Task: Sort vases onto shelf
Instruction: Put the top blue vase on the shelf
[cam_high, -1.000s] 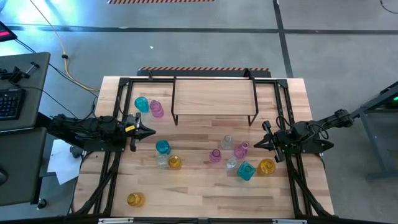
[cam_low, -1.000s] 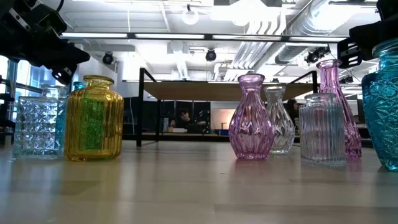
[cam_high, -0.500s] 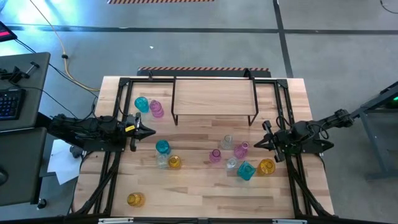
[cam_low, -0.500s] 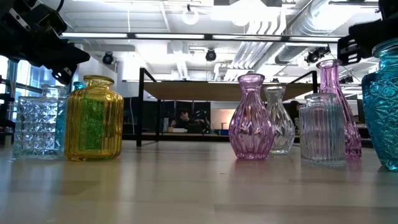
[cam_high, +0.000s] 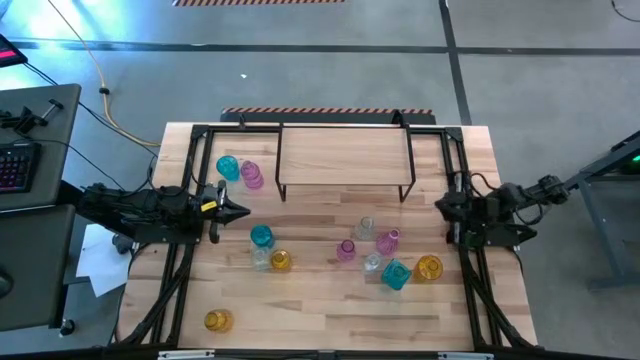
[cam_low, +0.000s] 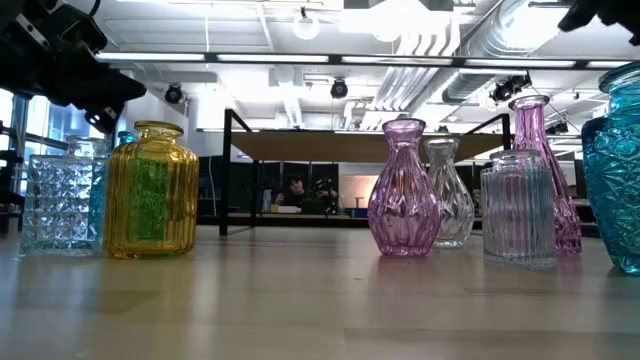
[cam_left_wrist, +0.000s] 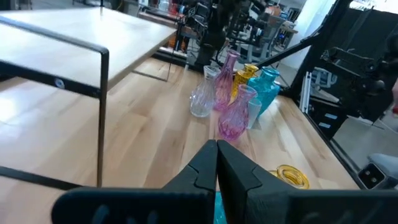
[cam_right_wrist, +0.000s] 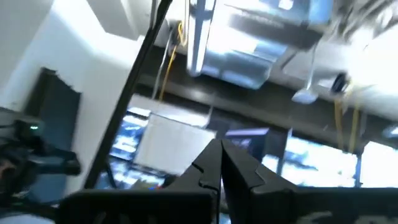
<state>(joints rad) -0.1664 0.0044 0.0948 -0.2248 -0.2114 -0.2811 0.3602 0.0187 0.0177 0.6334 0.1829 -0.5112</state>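
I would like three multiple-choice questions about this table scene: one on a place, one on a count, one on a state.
1. Where is the shelf?
A. far edge of the table
B. near edge
C. on the floor

2. How many vases stand on the shelf?
A. none
B. two
C. five

3. What is the state of the left claw?
A. wide open
B. shut on a vase
C. shut, empty

Answers:
1. A, it stands at the table's far edge in the high view.
2. A, its board is bare.
3. C, its fingers meet with nothing between them.

Teal vase (cam_high: 396, 275), amber vase (cam_high: 429, 268), pink vase (cam_high: 346, 250), light-wood shelf (cam_high: 345, 155).
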